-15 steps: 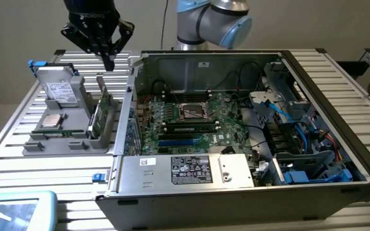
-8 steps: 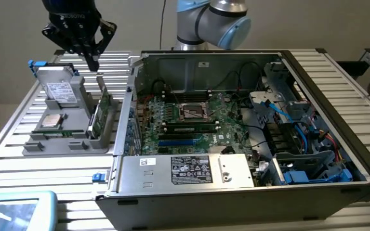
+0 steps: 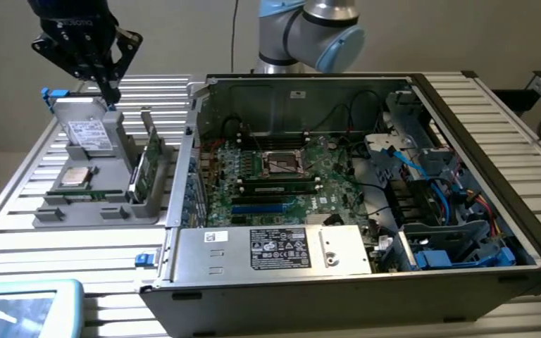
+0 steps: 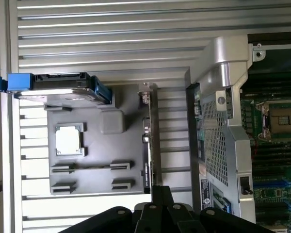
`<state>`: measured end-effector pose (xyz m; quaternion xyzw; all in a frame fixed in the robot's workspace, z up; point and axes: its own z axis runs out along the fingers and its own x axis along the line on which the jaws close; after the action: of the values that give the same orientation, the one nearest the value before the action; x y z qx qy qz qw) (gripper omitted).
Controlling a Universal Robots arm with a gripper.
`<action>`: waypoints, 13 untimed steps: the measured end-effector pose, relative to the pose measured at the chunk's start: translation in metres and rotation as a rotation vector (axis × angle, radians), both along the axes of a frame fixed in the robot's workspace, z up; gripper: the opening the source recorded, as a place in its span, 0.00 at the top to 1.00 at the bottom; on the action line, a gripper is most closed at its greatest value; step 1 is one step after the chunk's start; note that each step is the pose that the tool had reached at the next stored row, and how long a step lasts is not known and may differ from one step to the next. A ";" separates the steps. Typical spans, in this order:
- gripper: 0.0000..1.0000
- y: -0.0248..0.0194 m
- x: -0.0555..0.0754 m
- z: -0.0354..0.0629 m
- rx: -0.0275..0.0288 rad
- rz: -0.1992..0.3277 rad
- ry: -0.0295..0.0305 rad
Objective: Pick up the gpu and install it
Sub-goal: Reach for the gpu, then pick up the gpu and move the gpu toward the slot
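Entry: gpu (image 3: 146,165), flat green-board card with silver bracket, upright on edge in grey plastic holder (image 3: 82,211); your black fingers (image 3: 110,88) clenched, empty, above holder; hazard: descending clenched, you topple the card.

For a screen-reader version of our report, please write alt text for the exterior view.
The shut gripper hangs empty above a grey parts holder, where the gpu stands on edge beside a hard drive. To the exterior view's right, an open computer case exposes its motherboard.
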<state>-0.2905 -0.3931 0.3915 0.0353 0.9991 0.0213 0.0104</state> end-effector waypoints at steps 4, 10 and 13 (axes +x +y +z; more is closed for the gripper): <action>0.89 0.0015 -0.006 -0.0005 -0.0001 0.000 0.0002; 0.89 0.0015 -0.015 -0.0009 0.0000 0.000 0.0002; 0.89 0.0015 -0.015 -0.0009 0.0000 0.000 0.0002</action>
<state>-0.3058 -0.3916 0.3906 0.0353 0.9991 0.0213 0.0103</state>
